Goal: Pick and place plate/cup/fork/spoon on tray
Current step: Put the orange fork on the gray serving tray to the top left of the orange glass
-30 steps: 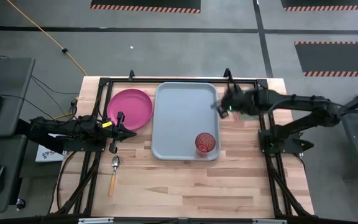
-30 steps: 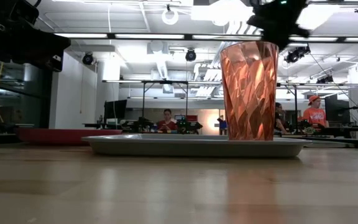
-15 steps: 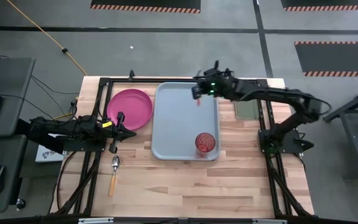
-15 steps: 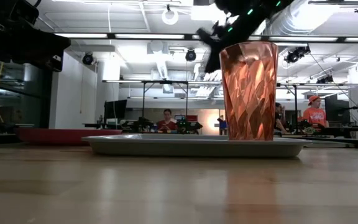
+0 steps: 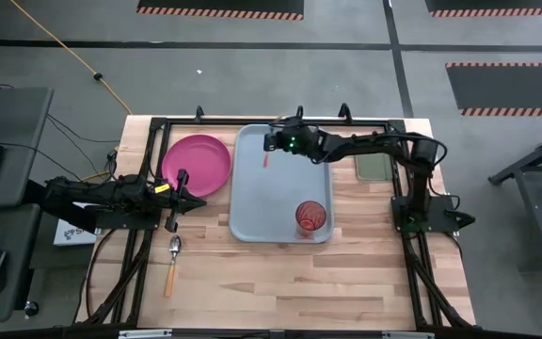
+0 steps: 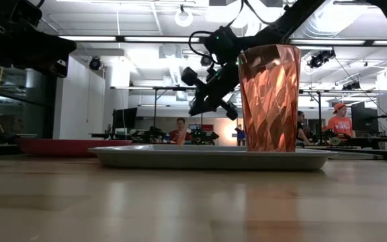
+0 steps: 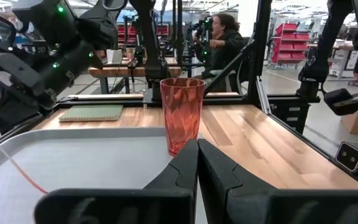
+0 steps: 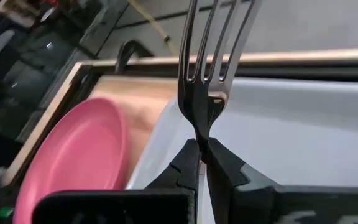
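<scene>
reaching across the pale wooden table (image 5: 280, 273) from its own side, the right arm holds its pincer (image 5: 269, 143) above the far left part of the large light grey-blue rectangular plastic tray (image 5: 252, 198), fingers clamped together on the small fork with silver metal tines and a red-orange plastic handle (image 8: 211, 59). in the right wrist view the tines stick out past the fingertips, and in the high view the reddish handle hangs as a thin streak below the pincer, over the tray's bare floor. whether the handle's tip touches the tray cannot be told. the small translucent red-orange ribbed plastic tumbler (image 5: 310, 217) stands upright inside the tray, near the tray's near right corner. the round magenta-pink plastic plate (image 5: 196, 165) lies on the table just beside the tray's left rim, at its far end. the small spoon with a silver metal bowl and an orange-yellow plastic handle (image 5: 171, 264) lies on the table nearer the front edge, left of the tray and apart from it. the left arm waits low over the table's left side, its pincer (image 5: 173, 224) shut and holding nothing, between plate and spoon. a small pale sage green rectangular pad (image 5: 374, 167) rests on the table right of the tray.
</scene>
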`<state>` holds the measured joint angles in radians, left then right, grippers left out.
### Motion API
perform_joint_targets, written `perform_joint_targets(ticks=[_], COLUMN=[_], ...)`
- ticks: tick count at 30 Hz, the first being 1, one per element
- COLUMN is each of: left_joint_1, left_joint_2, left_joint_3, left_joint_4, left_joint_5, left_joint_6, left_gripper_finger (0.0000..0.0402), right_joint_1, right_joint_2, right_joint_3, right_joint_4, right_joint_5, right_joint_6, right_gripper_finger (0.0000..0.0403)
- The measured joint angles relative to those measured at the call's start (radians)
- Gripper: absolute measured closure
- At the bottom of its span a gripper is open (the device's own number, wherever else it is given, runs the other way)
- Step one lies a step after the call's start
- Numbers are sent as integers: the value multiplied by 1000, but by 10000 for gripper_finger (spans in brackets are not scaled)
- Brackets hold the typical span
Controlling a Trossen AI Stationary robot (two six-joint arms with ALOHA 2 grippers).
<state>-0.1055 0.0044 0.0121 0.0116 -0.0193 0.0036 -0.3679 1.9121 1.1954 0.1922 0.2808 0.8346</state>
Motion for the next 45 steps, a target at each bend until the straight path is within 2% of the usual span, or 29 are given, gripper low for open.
perform_joint_targets(ticks=[2, 5, 8, 12, 15, 19, 22, 25, 27, 29, 34, 37, 42, 45], left_joint_1=[0, 0, 0, 0, 0, 0, 0, 0, 0, 0, 0, 0, 0, 0], left_joint_2=[0, 0, 0, 0, 0, 0, 0, 0, 0, 0, 0, 0, 0, 0], left_joint_3=[0, 0, 0, 0, 0, 0, 0, 0, 0, 0, 0, 0, 0, 0], left_joint_4=[0, 0, 0, 0, 0, 0, 0, 0, -1, 0, 0, 0, 0, 0], left_joint_5=[0, 0, 0, 0, 0, 0, 0, 0, 0, 0, -4, -5, -13, -14], left_joint_6=[0, 0, 0, 0, 0, 0, 0, 0, 0, 0, 0, 0, 0, 0], left_gripper_finger=[401, 401, 401, 401, 401, 401, 401, 401, 401, 401, 401, 401, 401, 401], right_joint_1=[11, 28, 38, 42, 42, 34, 22, 30, 58, 90, 146, 144, 108, 84], right_joint_2=[-3, -16, -42, -101, -174, -330, -426, -440, -407, -353, -162, -43, 119, 178], right_joint_3=[0, 0, 0, 0, -51, -301, -522, -664, -691, -677, -530, -427, -284, -232], right_joint_4=[0, -13, -117, -301, -325, -137, 218, 613, 718, 712, 722, 716, 713, 713], right_joint_5=[26, 7, 1, 92, 130, 98, 13, 3, 67, 168, 361, 397, 377, 375], right_joint_6=[-7, -75, -126, -165, -190, -157, -81, -6, 46, 124, 319, 422, 588, 609], right_gripper_finger=[400, 400, 400, 400, 400, 400, 400, 400, 400, 400, 395, 385, 375, 374])
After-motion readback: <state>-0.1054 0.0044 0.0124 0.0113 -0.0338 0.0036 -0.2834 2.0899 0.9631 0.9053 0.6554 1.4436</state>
